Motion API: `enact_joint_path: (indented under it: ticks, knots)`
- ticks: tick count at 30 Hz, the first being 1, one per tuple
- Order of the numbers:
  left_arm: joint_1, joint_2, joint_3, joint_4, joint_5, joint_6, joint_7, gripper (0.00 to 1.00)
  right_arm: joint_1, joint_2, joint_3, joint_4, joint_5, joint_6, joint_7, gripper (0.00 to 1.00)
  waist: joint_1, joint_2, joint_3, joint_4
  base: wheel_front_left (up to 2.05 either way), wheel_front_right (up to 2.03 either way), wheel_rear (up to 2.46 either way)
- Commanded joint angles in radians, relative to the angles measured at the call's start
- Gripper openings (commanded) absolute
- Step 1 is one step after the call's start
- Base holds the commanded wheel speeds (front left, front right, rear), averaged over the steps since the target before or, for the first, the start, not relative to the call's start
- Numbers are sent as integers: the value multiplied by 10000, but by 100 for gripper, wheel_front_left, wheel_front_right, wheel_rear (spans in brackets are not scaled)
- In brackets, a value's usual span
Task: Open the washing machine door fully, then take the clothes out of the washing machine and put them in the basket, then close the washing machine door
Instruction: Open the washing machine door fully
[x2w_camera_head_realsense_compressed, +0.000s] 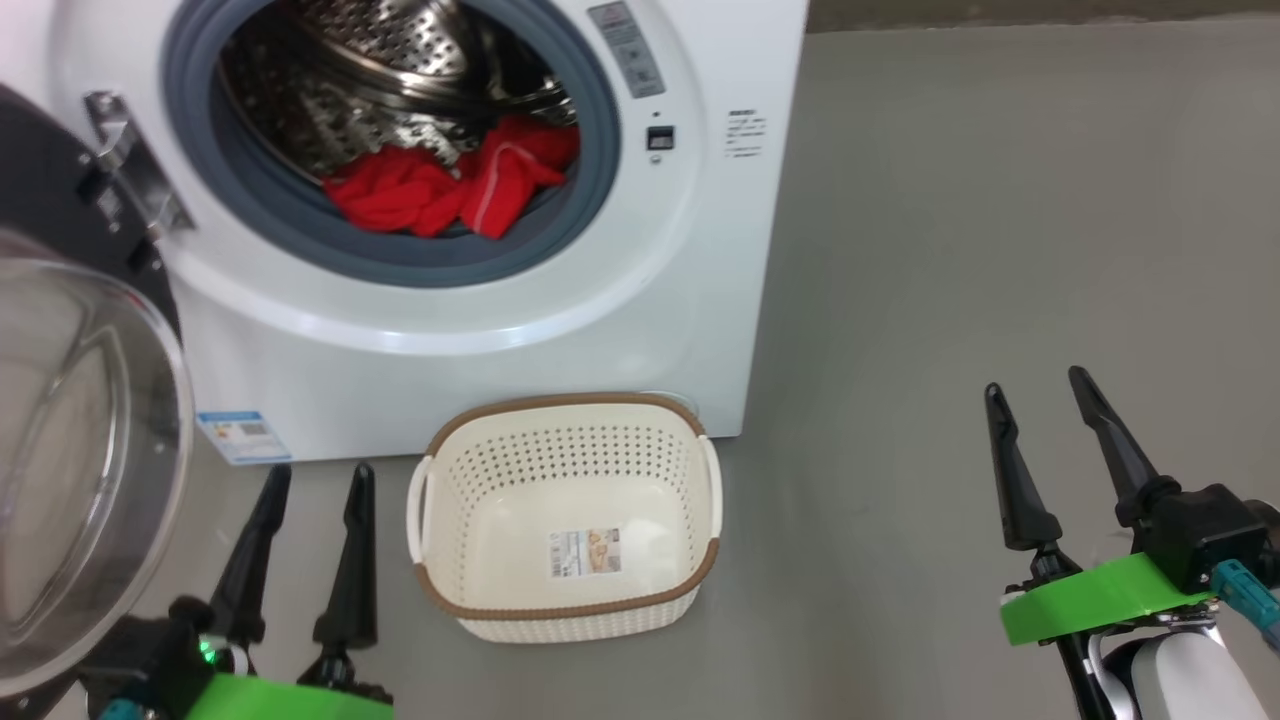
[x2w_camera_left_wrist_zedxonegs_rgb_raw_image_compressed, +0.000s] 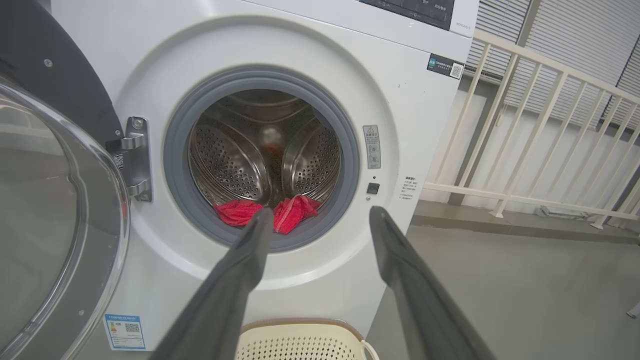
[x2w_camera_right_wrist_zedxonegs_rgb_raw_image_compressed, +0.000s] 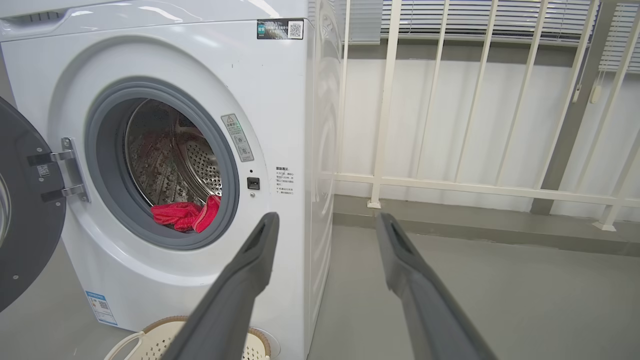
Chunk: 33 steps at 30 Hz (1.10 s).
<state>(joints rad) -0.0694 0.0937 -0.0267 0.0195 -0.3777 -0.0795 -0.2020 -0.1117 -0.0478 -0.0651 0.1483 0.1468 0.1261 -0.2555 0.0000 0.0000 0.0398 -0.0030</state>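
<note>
A: Setting: plain grey floor (x2w_camera_head_realsense_compressed: 950, 250), white railing (x2w_camera_right_wrist_zedxonegs_rgb_raw_image_compressed: 450, 185) behind on the right. What do we list first?

B: Item one, the washing machine (x2w_camera_head_realsense_compressed: 480, 340), far and to our left. The washing machine door (x2w_camera_head_realsense_compressed: 70, 450) stands swung wide to the left, glass bowl toward us, so we judge the opening step done.

A: Item two?

B: The clothes (x2w_camera_head_realsense_compressed: 440, 185): a red heap at the near lip of the drum (x2w_camera_head_realsense_compressed: 400, 60), resting on the grey gasket (x2w_camera_head_realsense_compressed: 400, 265). None lie in the basket (x2w_camera_head_realsense_compressed: 570, 608), which sits on the floor just in front of the machine, below the opening.

A: And our grippers?

B: The left gripper (x2w_camera_head_realsense_compressed: 320, 470): fingers spread, holding nothing, low beside the basket's left handle, well below and nearer than the clothes. The right gripper (x2w_camera_head_realsense_compressed: 1035, 380): likewise spread and bare, off to the right, well apart from machine and basket.

A: The step in hand?

B: Taking the clothes out, as we judge it. The next move calls for us to raise a gripper through the opening, clear the gasket lip, and close on a fold of red fabric.
</note>
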Motion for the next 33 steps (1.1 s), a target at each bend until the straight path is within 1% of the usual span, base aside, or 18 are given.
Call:
enact_joint_path:
  ticks: [1,10,18,33]
  knots:
    - [93,256,345,-140,119,75,-129,100,-60,-24,348,-355,-12,46,-62,100,0,0,-254,-454,0,0,0]
    - [585,266,442,-65,185,311,-241,100,305,-24,537,-702,-85,46,-62,100,0,0,-396,-781,0,0,0]
    - [702,202,414,225,279,463,-380,100,746,-24,443,-818,-303,46,-62,100,0,0,-600,-746,0,0,0]
    - [900,382,471,608,376,693,-405,100,997,-24,404,-867,-347,46,-62,100,0,0,-714,-611,0,0,0]
